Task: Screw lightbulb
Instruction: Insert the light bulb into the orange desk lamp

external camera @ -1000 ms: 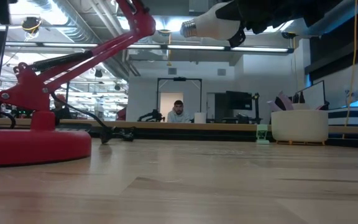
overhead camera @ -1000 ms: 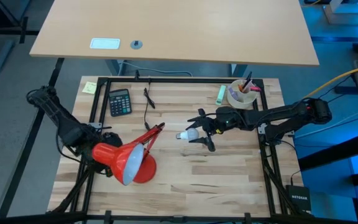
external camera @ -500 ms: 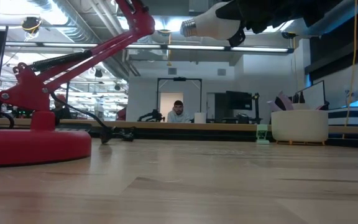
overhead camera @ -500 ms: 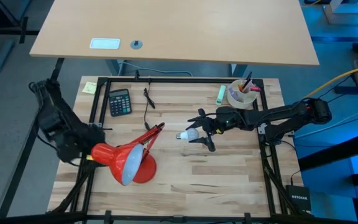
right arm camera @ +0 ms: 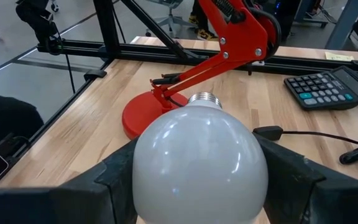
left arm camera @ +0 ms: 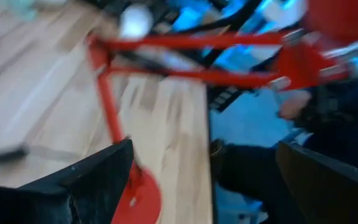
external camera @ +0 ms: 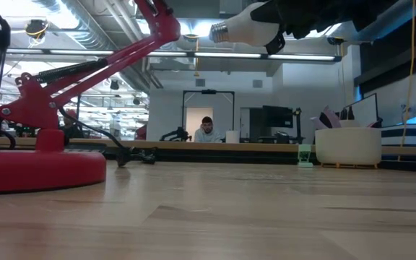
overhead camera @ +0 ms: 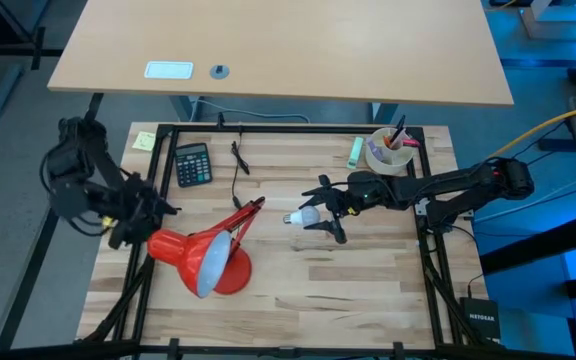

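cup [overhead camera: 391,153] at the far right corner of the table [overhead camera: 348,290], pale, with pens and a red-handled tool standing in it; green item just beside it. right gripper [overhead camera: 320,212] over mid-table, fingers clamped on the lightbulb [overhead camera: 303,216], held up off the wood, silvery base aimed at the red lamp [overhead camera: 200,258]. bulb near the lamp's arm, not touching. left gripper [overhead camera: 140,208] at the table's left edge, just behind the lamp shade, fingers spread wide, nothing between them. calculator [overhead camera: 192,164] far left.
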{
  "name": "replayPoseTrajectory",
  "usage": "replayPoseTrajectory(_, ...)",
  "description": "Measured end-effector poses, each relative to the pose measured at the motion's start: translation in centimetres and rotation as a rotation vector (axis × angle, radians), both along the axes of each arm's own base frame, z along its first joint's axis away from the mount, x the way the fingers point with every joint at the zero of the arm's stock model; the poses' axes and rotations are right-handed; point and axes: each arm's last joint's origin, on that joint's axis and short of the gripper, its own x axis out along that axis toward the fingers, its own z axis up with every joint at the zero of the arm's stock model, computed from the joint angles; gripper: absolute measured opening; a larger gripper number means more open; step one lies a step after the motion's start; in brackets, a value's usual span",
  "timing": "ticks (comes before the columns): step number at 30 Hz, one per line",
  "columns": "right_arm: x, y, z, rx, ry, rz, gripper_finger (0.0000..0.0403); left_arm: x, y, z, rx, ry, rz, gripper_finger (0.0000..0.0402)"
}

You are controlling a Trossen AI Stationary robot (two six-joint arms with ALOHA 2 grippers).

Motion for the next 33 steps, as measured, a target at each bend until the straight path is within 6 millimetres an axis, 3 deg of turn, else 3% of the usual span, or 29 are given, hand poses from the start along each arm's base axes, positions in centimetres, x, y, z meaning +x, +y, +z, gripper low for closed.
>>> replayPoseTrajectory(6,0.1,-0.1,0.2,0.019,-0.017,-0.036,0.0251,-0.7,1.1,1.8,0.040,-0.182,-0.082,0.0384)
replayPoseTrajectory(14,0.2,-0.1,0.7,0.083,-0.055,-0.076,0.0251,-1.7,2.5,2.0,0.061,-0.234,-0.174,0.0384)
replayPoseTrajectory(25,0.5,-0.1,2.3,0.211,-0.191,-0.085,0.0251,-1.0,1.2,2.4,0.091,-0.256,-0.205,0.0384)
replayPoseTrajectory(33,0.8,1.3,4.0,0.228,-0.231,-0.059,0.0251,-1.0,1.2,3.0,0.066,-0.290,-0.228,0.0384)
